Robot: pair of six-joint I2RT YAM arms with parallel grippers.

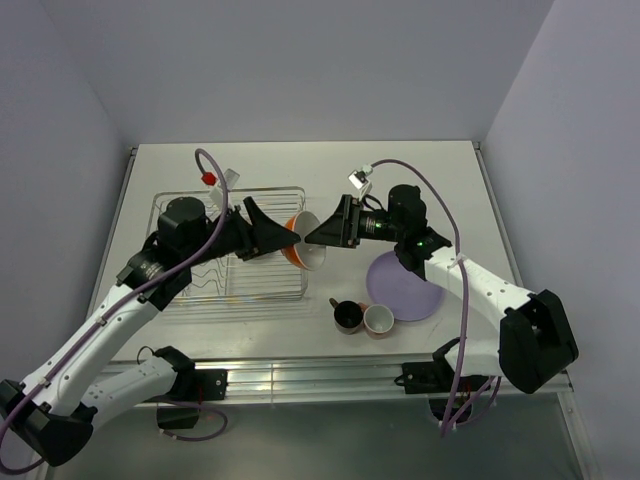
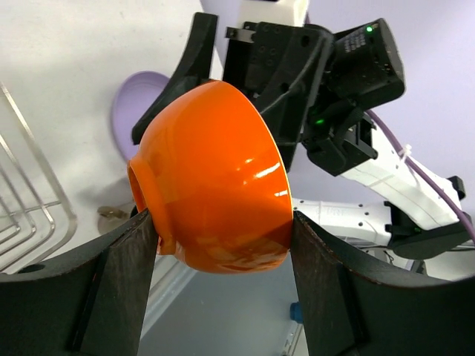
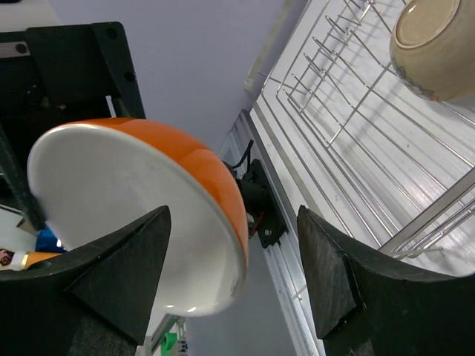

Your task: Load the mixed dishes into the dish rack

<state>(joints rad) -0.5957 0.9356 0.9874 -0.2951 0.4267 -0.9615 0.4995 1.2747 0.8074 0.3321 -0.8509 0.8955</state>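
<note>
The glossy orange bowl with a white inside (image 1: 303, 250) hangs above the white desk (image 1: 300, 170), just beside the right edge of the silvery wire dish rack (image 1: 200, 288). The left claw (image 2: 223, 233) pinches it. The right claw (image 3: 234, 222) is spread around its rim without touching. This looks like a handover, since the rack lies on the left arm's side.

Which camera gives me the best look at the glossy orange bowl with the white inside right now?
Left wrist: the glossy orange bowl fills the frame, its outside clear, clamped between the fingers of the left gripper. Right wrist shows only its white inside and rim; top external shows it only small.
</note>
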